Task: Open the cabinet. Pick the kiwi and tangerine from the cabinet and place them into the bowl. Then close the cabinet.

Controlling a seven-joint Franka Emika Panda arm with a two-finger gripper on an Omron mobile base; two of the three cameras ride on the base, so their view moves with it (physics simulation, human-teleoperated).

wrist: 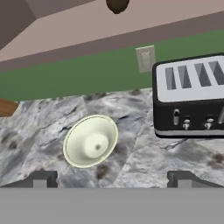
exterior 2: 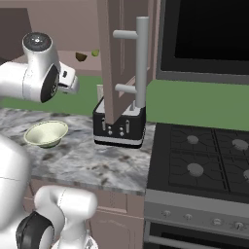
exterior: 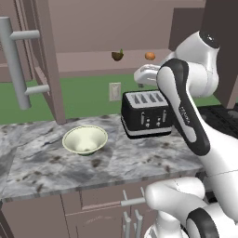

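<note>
The cabinet stands open, its left door (exterior: 44, 51) and right door (exterior 2: 116, 58) swung out toward me. On its bottom shelf lie the dark brown kiwi (exterior: 117, 55) and, to its right, the orange tangerine (exterior: 149, 56). The cream-green bowl (exterior: 85, 139) sits empty on the marble counter below. My gripper (wrist: 113, 180) is open with nothing between its fingers. It hovers above the counter, below the shelf, looking down at the bowl (wrist: 91, 141), with the kiwi (wrist: 117, 5) at the top edge of the hand view. My hand hangs in front of the shelf and the toaster.
A black toaster (exterior: 146, 114) stands on the counter right of the bowl, under the open right door's long handle (exterior 2: 141, 63). A wall outlet (wrist: 145, 59) sits on the green backsplash. A stove (exterior 2: 209, 155) lies to the right. A small green object (exterior 2: 95, 53) rests on the shelf.
</note>
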